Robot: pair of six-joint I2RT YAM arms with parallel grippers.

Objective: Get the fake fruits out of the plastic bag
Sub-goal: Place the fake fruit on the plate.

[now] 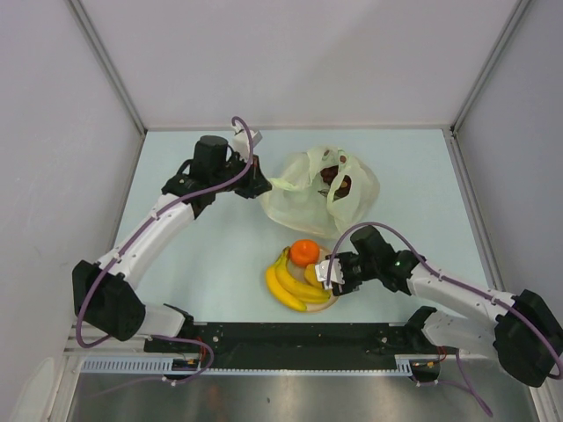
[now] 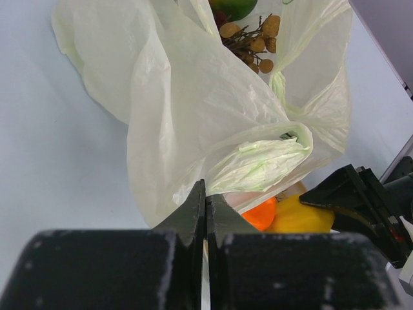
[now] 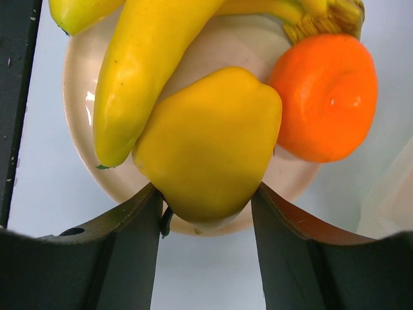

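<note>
Yellow pepper-shaped plastic fruit point(image 3: 206, 142) sits clasped between the half-spread fingers of the right end effector point(image 3: 206, 188), on the round cream plate point(image 3: 77, 84) beside the yellow banana bunch point(image 3: 148, 51) and round orange fruit point(image 3: 326, 97). The left end effector point(image 2: 205, 197), fully closed, pinches the crinkly pale yellow-green plastic bag point(image 2: 193, 103). A brownish grape bunch point(image 2: 255, 39) and green-red mango point(image 2: 233, 6) lie inside it, farther out on the counter point(image 1: 202, 264) beyond the plate. The left arm looks best placed to reach them.
</note>
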